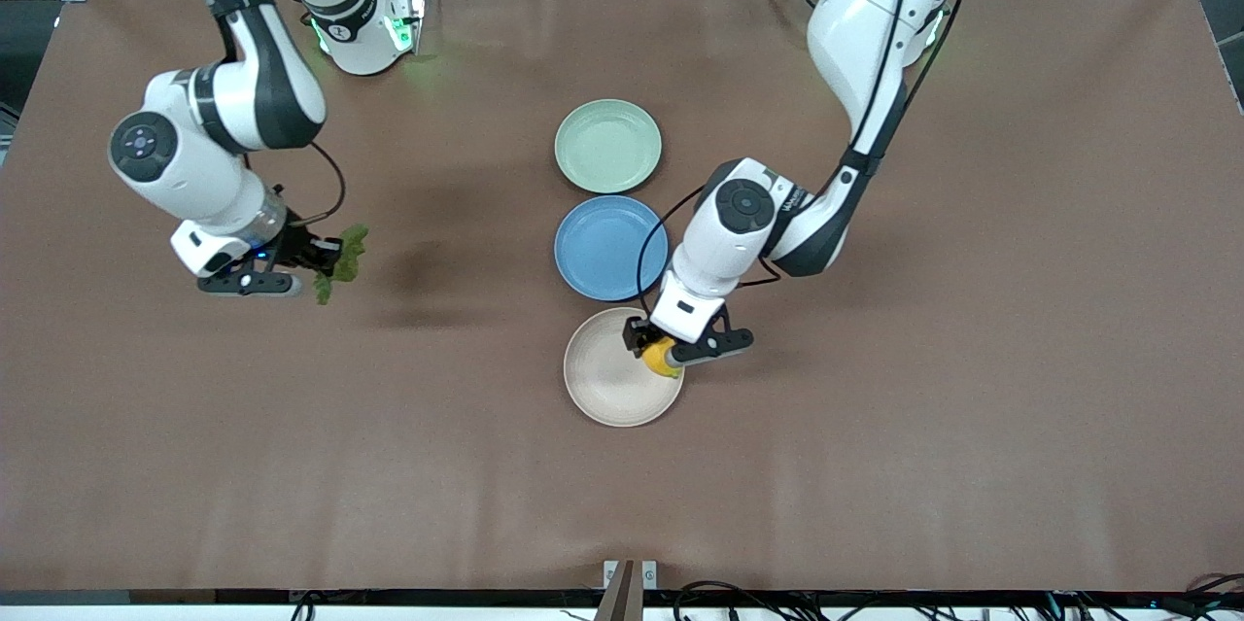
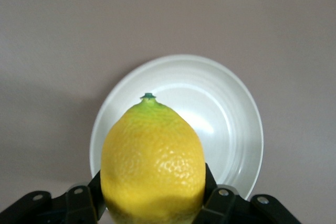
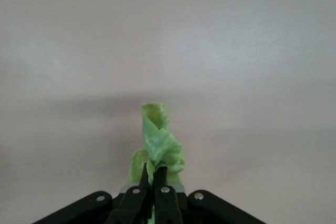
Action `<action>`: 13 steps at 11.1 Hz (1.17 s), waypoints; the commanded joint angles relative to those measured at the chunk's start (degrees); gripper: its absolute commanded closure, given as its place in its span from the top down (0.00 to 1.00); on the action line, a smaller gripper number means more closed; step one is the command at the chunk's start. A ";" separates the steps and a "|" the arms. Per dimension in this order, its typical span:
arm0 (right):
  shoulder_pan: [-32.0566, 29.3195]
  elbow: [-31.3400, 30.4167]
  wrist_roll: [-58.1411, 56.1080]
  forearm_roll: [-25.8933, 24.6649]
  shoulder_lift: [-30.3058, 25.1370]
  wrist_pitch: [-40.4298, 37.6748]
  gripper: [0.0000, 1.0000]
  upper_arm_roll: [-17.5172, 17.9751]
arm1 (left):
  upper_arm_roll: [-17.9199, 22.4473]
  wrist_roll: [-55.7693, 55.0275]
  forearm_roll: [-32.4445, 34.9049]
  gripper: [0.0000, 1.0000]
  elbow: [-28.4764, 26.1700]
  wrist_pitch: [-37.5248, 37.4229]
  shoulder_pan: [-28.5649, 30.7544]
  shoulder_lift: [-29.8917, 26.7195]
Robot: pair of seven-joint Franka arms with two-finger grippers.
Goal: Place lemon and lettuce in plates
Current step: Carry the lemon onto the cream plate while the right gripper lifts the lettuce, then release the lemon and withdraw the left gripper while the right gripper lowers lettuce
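My left gripper (image 1: 661,354) is shut on the yellow lemon (image 1: 660,357) and holds it over the rim of the beige-cream plate (image 1: 607,373). In the left wrist view the lemon (image 2: 152,161) fills the space between the fingers, with the plate (image 2: 226,119) under it. My right gripper (image 1: 326,257) is shut on the green lettuce (image 1: 342,261) and holds it above bare table toward the right arm's end. The right wrist view shows the lettuce (image 3: 157,142) pinched between the fingertips. The mint green plate (image 1: 608,146) is empty, farthest from the front camera.
A blue round plate (image 1: 610,247) lies between the mint green plate and the beige-cream plate. The three plates form a line down the table's middle. A brown cloth covers the table (image 1: 972,359).
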 commanded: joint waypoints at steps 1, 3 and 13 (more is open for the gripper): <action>2.60 -0.30 14.97 3.44 -2.74 -1.62 0.00 7.18 | 0.95 0.07 0.90 1.00 1.22 0.85 -2.42 2.09; 4.89 -0.30 26.49 3.45 -2.40 -0.75 0.00 12.71 | 0.95 0.08 1.78 1.00 1.13 0.76 -2.52 1.84; 27.38 -0.48 66.06 -4.16 7.87 9.98 0.00 20.30 | 4.47 18.08 7.59 1.00 0.69 -24.44 14.25 -9.14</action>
